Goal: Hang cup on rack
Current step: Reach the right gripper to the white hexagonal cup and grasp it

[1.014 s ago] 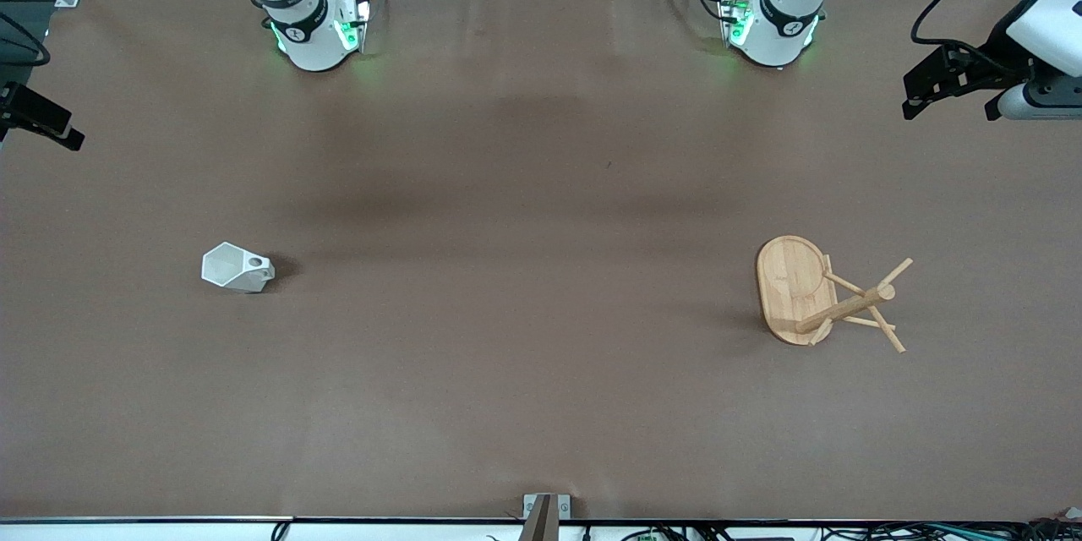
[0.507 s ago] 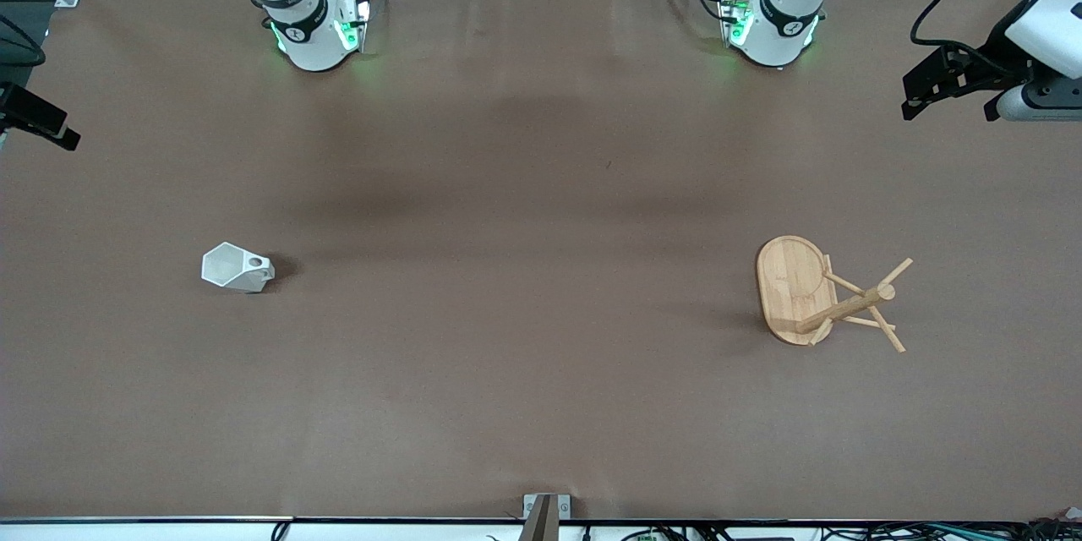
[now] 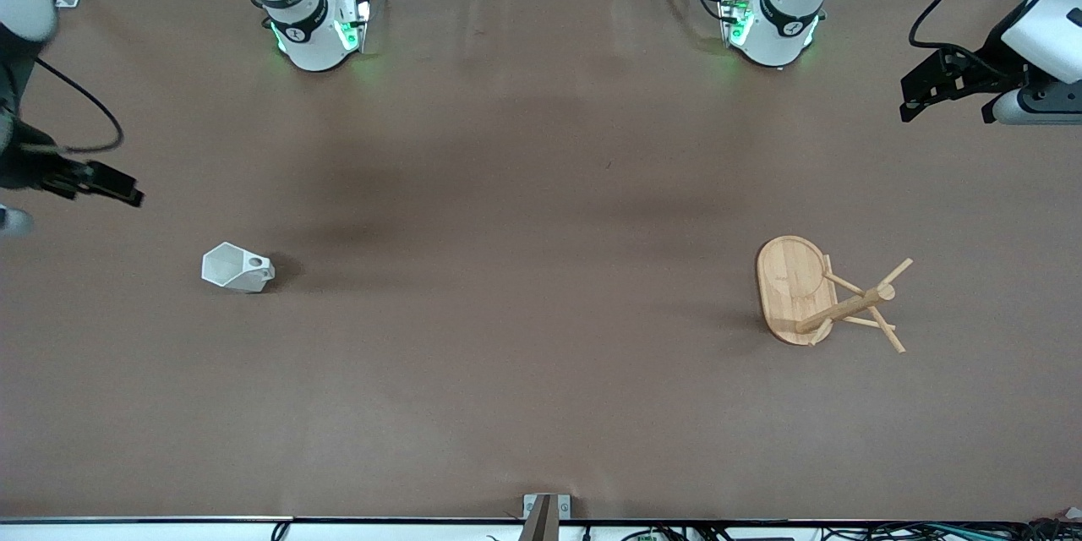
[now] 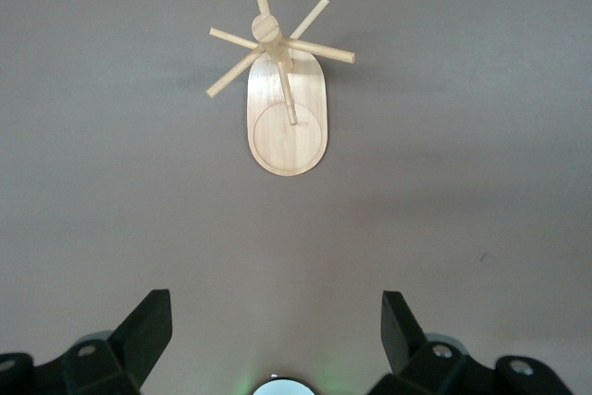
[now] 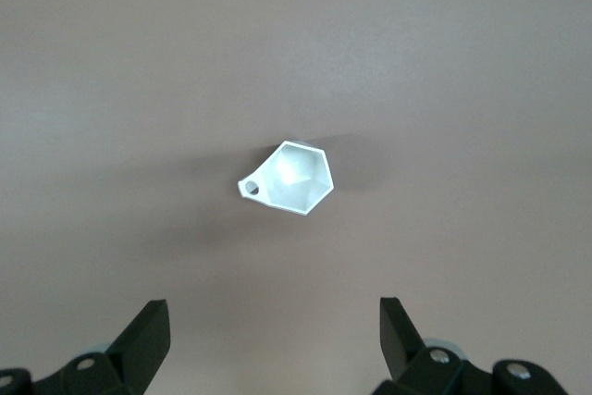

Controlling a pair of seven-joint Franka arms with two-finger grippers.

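The white faceted cup [image 3: 237,268] sits on the brown table toward the right arm's end, its hexagonal mouth showing and its pierced handle pointing toward the table's middle. It also shows in the right wrist view [image 5: 291,178]. The wooden rack [image 3: 824,296] stands on its oval base toward the left arm's end, and it shows in the left wrist view [image 4: 285,90]. My right gripper [image 3: 106,184] [image 5: 274,330] hangs open and empty over the table's end, apart from the cup. My left gripper [image 3: 947,106] [image 4: 275,330] hangs open and empty over the other end, apart from the rack.
The brown table [image 3: 524,313] carries only the cup and the rack. The two arm bases [image 3: 317,34] [image 3: 773,25] stand along the edge farthest from the front camera. A small metal bracket [image 3: 545,511] sits at the nearest edge.
My right gripper has come in from the table's end and now hangs closer to the cup. The left gripper, the cup and the rack have not visibly moved.
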